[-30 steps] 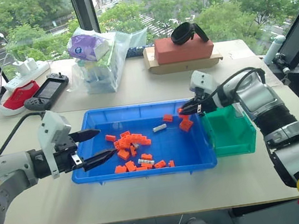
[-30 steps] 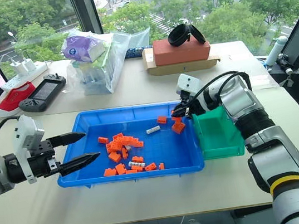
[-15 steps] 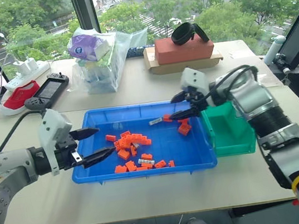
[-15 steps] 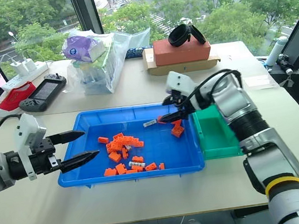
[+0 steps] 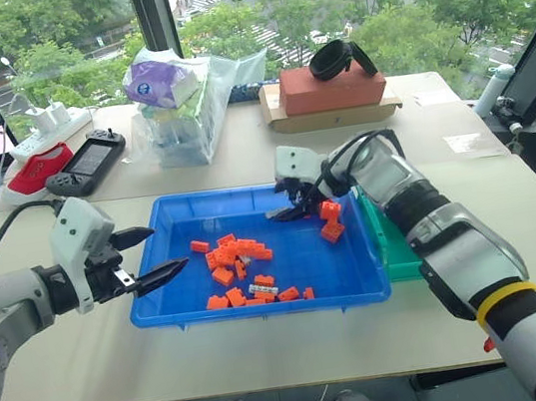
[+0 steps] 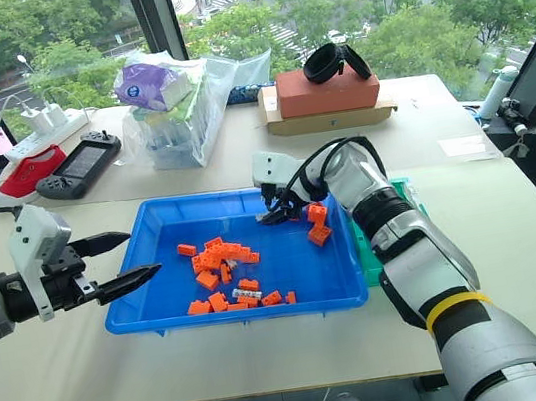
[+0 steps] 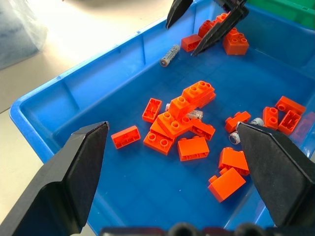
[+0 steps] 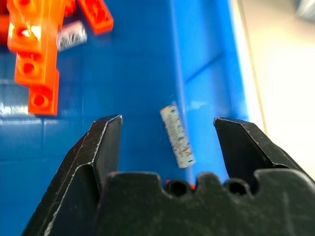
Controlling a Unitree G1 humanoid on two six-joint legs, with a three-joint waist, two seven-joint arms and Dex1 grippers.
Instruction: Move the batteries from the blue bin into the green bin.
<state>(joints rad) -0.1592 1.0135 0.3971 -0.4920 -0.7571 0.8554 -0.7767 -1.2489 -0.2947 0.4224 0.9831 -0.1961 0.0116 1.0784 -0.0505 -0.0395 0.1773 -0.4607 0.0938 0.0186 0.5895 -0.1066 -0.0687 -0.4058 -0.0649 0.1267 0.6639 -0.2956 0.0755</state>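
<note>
Now both fingers wide, right gripper [image 8: 167, 135] straddling battery [image 8: 177, 136], orange bricks [image 5: 236, 253] heaped nearby

The right gripper [image 5: 284, 209] moved from the blue bin's [image 5: 178, 310] end beside the green bin [image 5: 398, 260] across to the bin's far wall. A second ago its fingers [image 8: 101, 147] were pinched together next to the two stacked orange bricks [image 5: 331, 221]; they then parted, and they stood spread with a loose battery [image 8: 177, 135] lying between them, touching neither. That battery had shifted from the open floor near the bricks to a spot close against the far wall. The left gripper [image 5: 150, 253] drew slightly away from the brick pile, its fingers as wide apart as before.
</note>
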